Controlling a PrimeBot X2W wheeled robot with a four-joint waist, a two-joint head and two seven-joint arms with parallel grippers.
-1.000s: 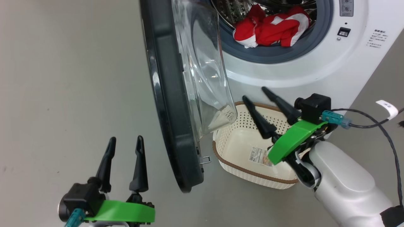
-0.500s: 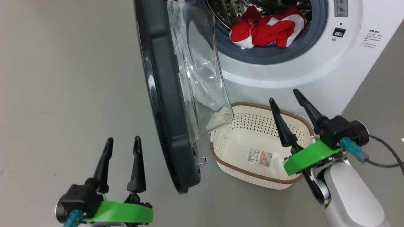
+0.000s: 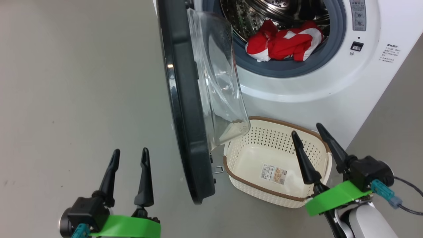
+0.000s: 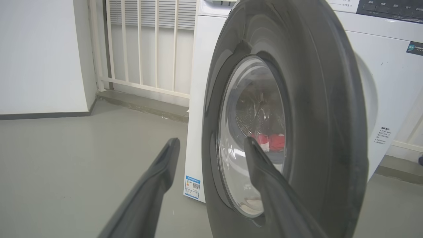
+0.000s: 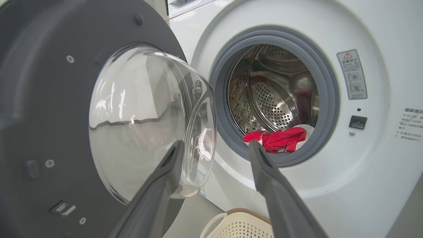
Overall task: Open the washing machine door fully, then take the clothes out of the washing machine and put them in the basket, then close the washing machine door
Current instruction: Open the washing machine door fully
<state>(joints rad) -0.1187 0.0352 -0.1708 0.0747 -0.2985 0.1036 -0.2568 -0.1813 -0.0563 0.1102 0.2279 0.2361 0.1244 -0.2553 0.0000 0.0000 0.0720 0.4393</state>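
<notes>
The left pincer (image 3: 130,151) and the right pincer (image 3: 306,129) are both released, fingers spread, holding nothing. The right pincer hangs over the right end of the basket (image 3: 264,193), which sits on the floor with a paper label (image 3: 273,174) on its bottom. Well beyond its fingertips, the red clothes (image 3: 287,44) lie in the drum of the washing machine (image 3: 297,96). The washing machine door (image 3: 185,115) stands open between the two pincers.

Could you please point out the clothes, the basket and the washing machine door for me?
the clothes (image 3: 284,44), head view, on the red fabric.
the basket (image 3: 274,135), head view, on its perforated far wall.
the washing machine door (image 3: 186,115), head view, on its black rim.
</notes>
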